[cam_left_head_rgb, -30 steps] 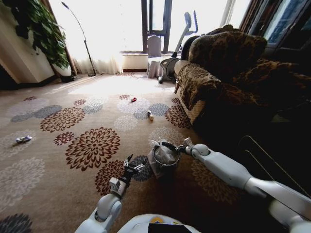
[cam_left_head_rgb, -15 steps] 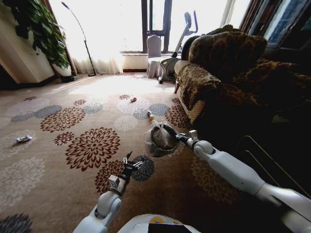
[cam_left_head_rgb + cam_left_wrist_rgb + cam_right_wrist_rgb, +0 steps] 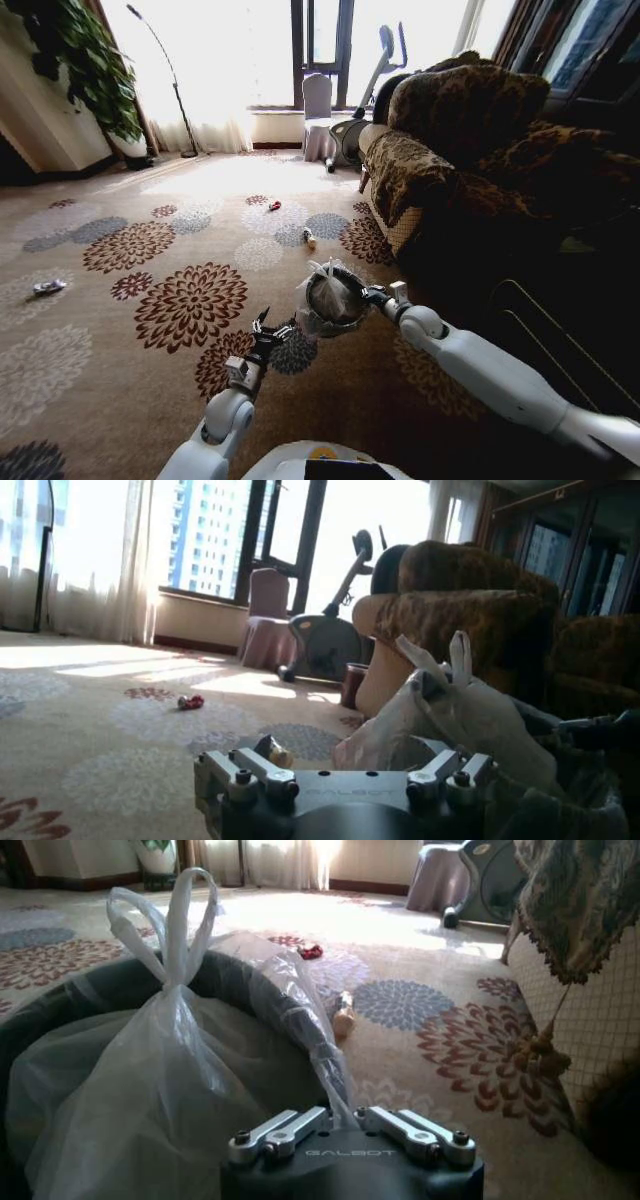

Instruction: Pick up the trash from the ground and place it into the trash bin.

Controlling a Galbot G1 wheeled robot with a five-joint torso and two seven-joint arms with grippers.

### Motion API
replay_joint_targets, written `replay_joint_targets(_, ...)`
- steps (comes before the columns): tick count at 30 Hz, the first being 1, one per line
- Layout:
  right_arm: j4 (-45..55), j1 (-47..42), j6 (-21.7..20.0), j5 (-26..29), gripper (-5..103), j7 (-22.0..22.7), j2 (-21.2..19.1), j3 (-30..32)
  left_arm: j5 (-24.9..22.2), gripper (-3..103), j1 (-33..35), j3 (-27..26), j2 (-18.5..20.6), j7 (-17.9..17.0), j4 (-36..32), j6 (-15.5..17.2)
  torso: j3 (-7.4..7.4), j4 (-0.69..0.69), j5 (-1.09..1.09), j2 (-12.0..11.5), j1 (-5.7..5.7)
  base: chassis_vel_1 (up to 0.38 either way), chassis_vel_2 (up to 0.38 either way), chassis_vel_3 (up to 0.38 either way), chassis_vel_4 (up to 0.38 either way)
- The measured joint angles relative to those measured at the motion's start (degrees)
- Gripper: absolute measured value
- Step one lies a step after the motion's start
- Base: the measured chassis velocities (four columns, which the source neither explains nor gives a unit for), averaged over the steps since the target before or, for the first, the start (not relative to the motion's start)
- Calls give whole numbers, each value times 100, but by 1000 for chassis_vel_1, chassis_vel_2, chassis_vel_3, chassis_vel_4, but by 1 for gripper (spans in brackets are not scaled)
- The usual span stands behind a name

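Floral carpet [image 3: 190,300] runs from your base out to the bright windows, with the sofa [image 3: 450,170] along your right. Your right end effector [image 3: 372,295] is clamped on the rim of the trash bin [image 3: 335,300], pinching rim and liner together, and appears to hold the bin tilted just off the floor. Inside it a white knotted bag [image 3: 180,1027] stands with its loops above the rim. Your left end effector [image 3: 268,335] hovers low at the bin's 8 o'clock, fingers spread apart and holding nothing.

Keep the bin's mouth level as you carry, or that bag could tip out. Beyond the bin at 12 o'clock lies the orange-capped bottle [image 3: 309,238], then a small red scrap [image 3: 274,205]; a white scrap [image 3: 48,287] sits far out at 9 o'clock. Open carpet lies ahead and left. Mind the sofa's fringed corner [image 3: 545,1057] close at 2 o'clock.
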Motion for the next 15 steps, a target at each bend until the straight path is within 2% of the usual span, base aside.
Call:
replay_joint_targets(2, -81, 35, -51, -3, 0, -7, -4, -2, -41, 92, -48, -40, 4, -2, 60, -10, 0, 0, 0, 0, 0, -105, 117, 133, -99)
replay_joint_targets(7, -114, -13, -46, -18, 0, -10, -19, 22, -87, 94, -136, -50, 1, -18, 122, -11, 0, -2, 2, 0, 0, -177, 154, 182, -169)
replay_joint_targets(12, -154, -89, -7, -36, 0, -47, -42, 47, -131, 97, -273, -57, 23, -44, 283, -2, 3, -2, 3, -1, 2, -272, 251, 264, -252)
replay_joint_targets(15, -162, -95, 9, -34, 0, -63, -38, 62, -148, 94, -374, -56, 38, -56, 435, 3, 2, -2, 0, 0, 2, -306, 288, 300, -297)
